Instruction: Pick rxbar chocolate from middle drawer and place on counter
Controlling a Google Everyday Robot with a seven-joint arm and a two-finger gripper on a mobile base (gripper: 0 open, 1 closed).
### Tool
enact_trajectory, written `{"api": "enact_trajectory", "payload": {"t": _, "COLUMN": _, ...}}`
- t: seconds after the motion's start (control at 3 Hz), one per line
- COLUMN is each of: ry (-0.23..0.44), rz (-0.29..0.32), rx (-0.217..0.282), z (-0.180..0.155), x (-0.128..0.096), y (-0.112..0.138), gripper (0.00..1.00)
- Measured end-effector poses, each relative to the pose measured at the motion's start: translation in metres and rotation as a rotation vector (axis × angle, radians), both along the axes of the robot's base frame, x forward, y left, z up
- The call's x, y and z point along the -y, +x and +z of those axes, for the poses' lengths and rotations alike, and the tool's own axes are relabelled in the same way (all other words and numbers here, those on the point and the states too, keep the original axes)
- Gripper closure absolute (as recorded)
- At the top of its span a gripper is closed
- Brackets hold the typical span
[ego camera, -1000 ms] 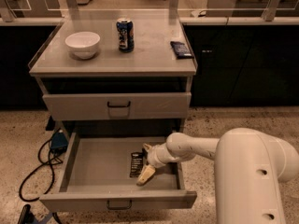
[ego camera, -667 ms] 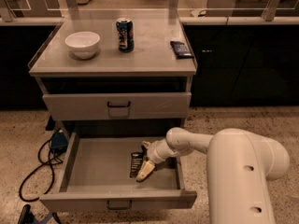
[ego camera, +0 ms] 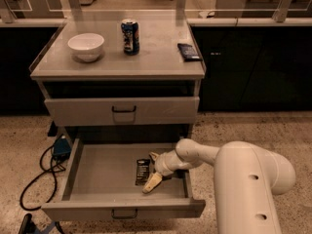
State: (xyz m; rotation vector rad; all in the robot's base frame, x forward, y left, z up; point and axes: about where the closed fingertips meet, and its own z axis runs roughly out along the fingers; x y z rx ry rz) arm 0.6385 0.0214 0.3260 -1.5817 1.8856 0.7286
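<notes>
The rxbar chocolate (ego camera: 142,171), a small black bar with white print, lies flat on the floor of the open middle drawer (ego camera: 97,172), right of centre. My gripper (ego camera: 152,169) reaches into the drawer from the right, its pale fingers (ego camera: 152,182) right beside the bar's right edge. One finger points down toward the drawer front, another shows just above the bar. The bar rests on the drawer floor. The counter (ego camera: 156,52) is the light-grey cabinet top above.
On the counter stand a white bowl (ego camera: 86,46) at left, a dark soda can (ego camera: 130,36) in the middle and a dark blue flat packet (ego camera: 188,51) at right. The upper drawer (ego camera: 122,110) is closed. A black cable (ego camera: 41,174) lies on the floor left.
The arm has lowered a little further into the drawer, keeping the gripper close to the bar's right side. The bar has not moved.
</notes>
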Motion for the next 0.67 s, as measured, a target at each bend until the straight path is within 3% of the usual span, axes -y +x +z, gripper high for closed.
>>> {"api": "enact_trajectory", "payload": {"t": 0.33, "ry": 0.000, "rz": 0.000, "rx": 0.000, "z": 0.0000, "x": 0.0000, "y": 0.0000, "gripper": 0.00}}
{"api": "enact_trajectory", "payload": {"t": 0.67, "ry": 0.000, "rz": 0.000, "rx": 0.000, "z": 0.0000, "x": -0.0001, "y": 0.0000, "gripper": 0.17}}
